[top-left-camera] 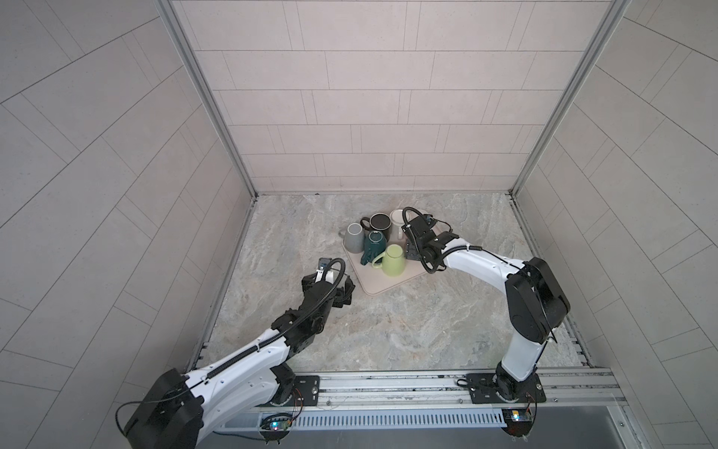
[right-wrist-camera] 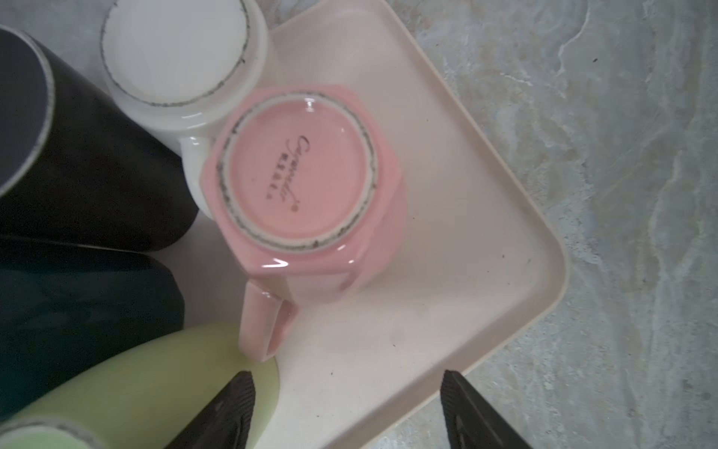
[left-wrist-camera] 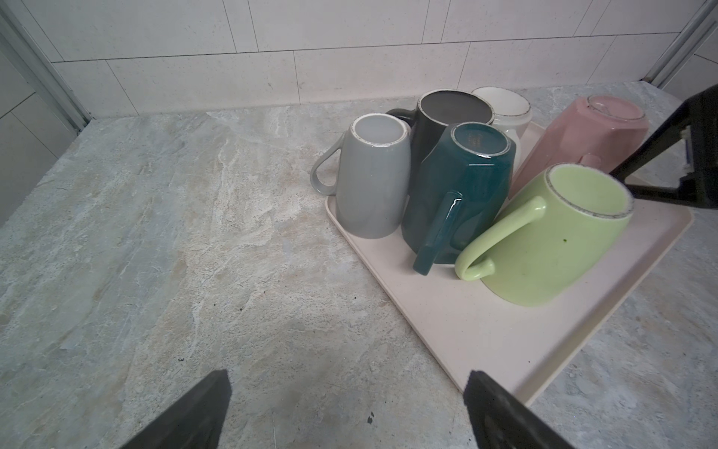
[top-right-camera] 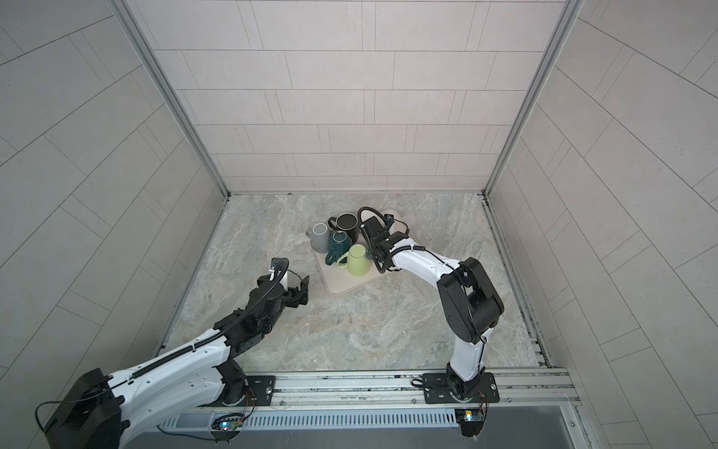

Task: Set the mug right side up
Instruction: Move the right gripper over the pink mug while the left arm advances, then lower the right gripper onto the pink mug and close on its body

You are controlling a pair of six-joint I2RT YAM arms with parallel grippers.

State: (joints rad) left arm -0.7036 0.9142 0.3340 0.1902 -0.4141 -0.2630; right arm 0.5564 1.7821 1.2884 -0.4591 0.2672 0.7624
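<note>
Several mugs stand bottom-up on a beige tray [left-wrist-camera: 485, 322]. The pink mug [right-wrist-camera: 299, 186] shows its stamped base, and its handle [right-wrist-camera: 264, 322] points toward the green mug [right-wrist-camera: 155, 381]. My right gripper [right-wrist-camera: 344, 375] hangs open just above the tray, beside the pink mug's handle, holding nothing. In both top views the right wrist [top-left-camera: 417, 233] covers the pink mug. The left wrist view shows the pink mug [left-wrist-camera: 582, 136] at the tray's far side. My left gripper [left-wrist-camera: 347, 374] is open over bare counter near the tray's corner.
On the tray are also a grey mug [top-left-camera: 354, 237], a teal mug [top-left-camera: 375, 243], a black mug [top-left-camera: 380, 225], a white mug [top-left-camera: 397, 223] and the green mug [top-left-camera: 393, 260], packed close together. Tiled walls enclose the marble counter [top-left-camera: 388, 330].
</note>
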